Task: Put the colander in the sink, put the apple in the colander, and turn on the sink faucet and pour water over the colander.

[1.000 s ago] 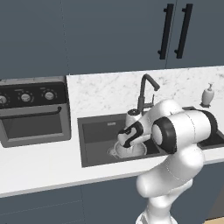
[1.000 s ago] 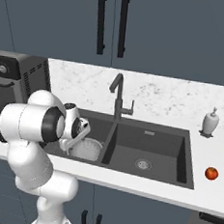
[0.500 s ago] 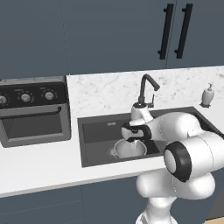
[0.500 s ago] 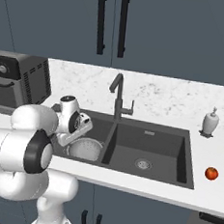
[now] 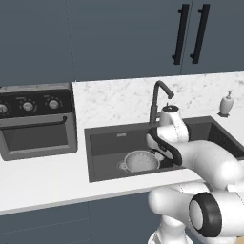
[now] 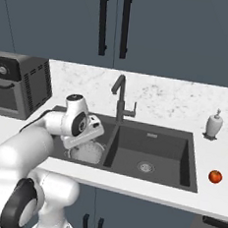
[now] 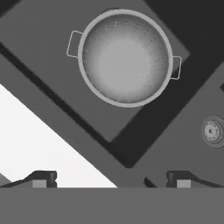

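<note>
The silvery colander (image 7: 126, 57) stands upright and empty on the floor of the left basin of the dark sink (image 5: 109, 143); it also shows in the base views (image 5: 139, 161) (image 6: 87, 153). My gripper (image 7: 111, 179) hangs open above it, its fingertips (image 7: 43, 178) wide apart and holding nothing. The hand (image 5: 164, 147) (image 6: 82, 128) hovers over the basin near the divider. The red-orange apple (image 6: 215, 176) lies on the white countertop right of the sink. Behind the sink stands the dark gooseneck sink faucet (image 5: 157, 100) (image 6: 120, 99); no water shows.
A dark oven (image 5: 35, 121) (image 6: 14, 89) sits on the counter to the left. A white soap dispenser (image 5: 225, 103) (image 6: 213, 125) stands at the sink's back right. The right basin with its steel drain (image 7: 213, 130) (image 6: 144, 166) holds nothing. Dark cabinets hang above.
My hand has risen up and away from the colander, which stays put in the left basin. The arm's elbow has swung towards the front of the base.
</note>
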Controlling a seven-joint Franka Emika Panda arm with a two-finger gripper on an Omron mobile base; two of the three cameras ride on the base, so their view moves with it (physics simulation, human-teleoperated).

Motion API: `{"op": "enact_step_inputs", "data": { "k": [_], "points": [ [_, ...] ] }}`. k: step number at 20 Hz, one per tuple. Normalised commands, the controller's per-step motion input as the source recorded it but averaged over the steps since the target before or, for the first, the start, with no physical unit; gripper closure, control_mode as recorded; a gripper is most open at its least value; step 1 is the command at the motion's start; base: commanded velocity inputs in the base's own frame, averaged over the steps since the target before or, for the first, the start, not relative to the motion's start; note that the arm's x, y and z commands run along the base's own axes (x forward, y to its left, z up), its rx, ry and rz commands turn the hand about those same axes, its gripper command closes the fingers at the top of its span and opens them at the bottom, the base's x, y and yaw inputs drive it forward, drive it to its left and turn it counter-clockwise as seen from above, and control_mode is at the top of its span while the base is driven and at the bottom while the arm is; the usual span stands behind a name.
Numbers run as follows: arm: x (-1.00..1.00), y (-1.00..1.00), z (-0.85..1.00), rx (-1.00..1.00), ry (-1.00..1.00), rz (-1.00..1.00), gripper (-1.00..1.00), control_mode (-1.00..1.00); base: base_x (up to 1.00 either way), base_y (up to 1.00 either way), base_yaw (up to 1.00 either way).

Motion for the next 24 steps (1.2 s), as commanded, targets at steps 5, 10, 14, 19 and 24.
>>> {"op": "enact_step_inputs", "data": {
  "k": [5,10,14,19,24],
  "points": [
    [-0.33,-0.92,0.26,0.06,-0.02,-0.23,-1.00,-1.00,0.00,0.00,0.00],
    [-0.11,-0.96,0.20,0.04,-0.05,-0.21,-1.00,-1.00,0.00,0.00,0.00],
    [-0.01,-0.97,0.24,0.05,-0.04,-0.22,-1.00,-1.00,0.00,0.00,0.00],
    [0.00,-0.89,0.15,0.04,-0.02,-0.23,-1.00,-1.00,0.00,0.00,0.00],
    [0.01,-0.80,0.11,0.03,0.00,-0.21,-1.00,-1.00,0.00,0.00,0.00]
  ]
}}
